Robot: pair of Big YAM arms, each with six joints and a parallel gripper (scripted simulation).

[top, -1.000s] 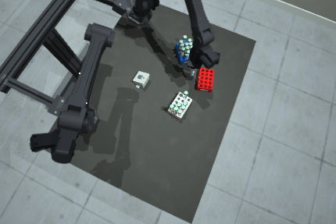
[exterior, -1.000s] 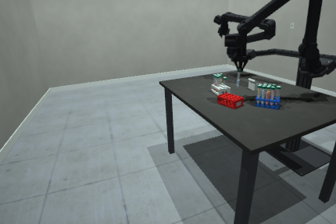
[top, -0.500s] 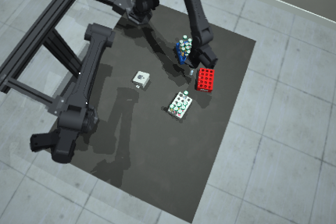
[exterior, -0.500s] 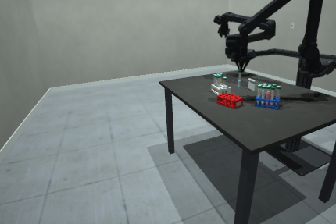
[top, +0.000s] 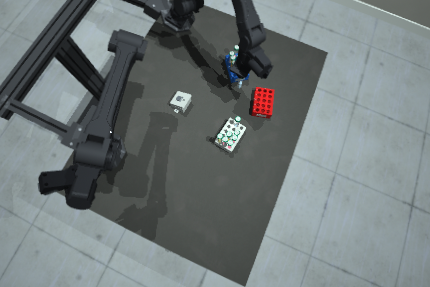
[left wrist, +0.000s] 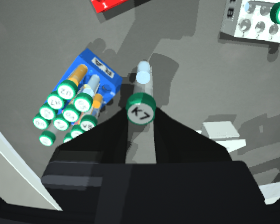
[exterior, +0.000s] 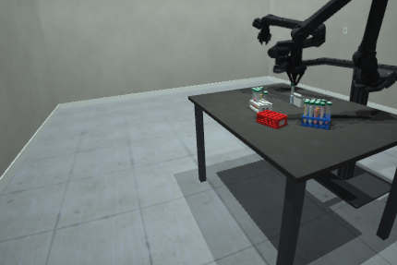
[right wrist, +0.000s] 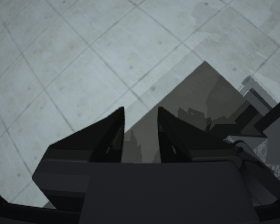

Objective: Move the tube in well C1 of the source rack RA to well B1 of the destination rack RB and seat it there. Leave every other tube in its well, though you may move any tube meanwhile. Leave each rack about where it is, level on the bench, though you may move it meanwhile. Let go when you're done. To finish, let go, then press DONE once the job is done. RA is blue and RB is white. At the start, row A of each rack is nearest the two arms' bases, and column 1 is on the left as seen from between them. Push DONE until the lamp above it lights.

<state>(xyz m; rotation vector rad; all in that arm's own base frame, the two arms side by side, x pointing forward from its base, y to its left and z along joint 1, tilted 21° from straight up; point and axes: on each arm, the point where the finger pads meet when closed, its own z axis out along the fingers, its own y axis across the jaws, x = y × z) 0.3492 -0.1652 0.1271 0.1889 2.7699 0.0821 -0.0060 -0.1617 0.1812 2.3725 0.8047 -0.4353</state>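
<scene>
The green-capped tube marked K7 (exterior: pixel 292 95) (left wrist: pixel 141 109), presumably the one from C1, hangs clear of any well, near upright in the exterior view. The left end effector (top: pixel 246 74) (exterior: pixel 293 81) (left wrist: pixel 140 113) holds it just under the cap, fingers narrow around it. The blue rack (top: pixel 228 61) (exterior: pixel 317 125) (left wrist: pixel 112 80) stands beside it with its crowd of tubes; the white rack (top: pixel 243 127) (exterior: pixel 262 109) (left wrist: pixel 229 24) lies further off, also partly filled.

The step in hand looks like the carry to the blue rack. Keep the tube's foot above the neighbouring caps, turn the wrist to suit the blue rack's slant, and confirm the well by counting from row A before lowering. Go straight down, slowly; if it catches on the rim, lift and re-centre. Open only once it is seated, then rise straight.

The red rack (top: pixel 262 116) (exterior: pixel 272 122) (left wrist: pixel 107 5) needs no part in this. The button box (top: pixel 180 101) (exterior: pixel 297 100) (left wrist: pixel 222 130) waits on the counter (top: pixel 210 218) (exterior: pixel 240 118) (left wrist: pixel 175 90) (right wrist: pixel 200 95). The right end effector (top: pixel 82 194) (exterior: pixel 263 42) (right wrist: pixel 141 113) is partly open, holding nothing.
</scene>
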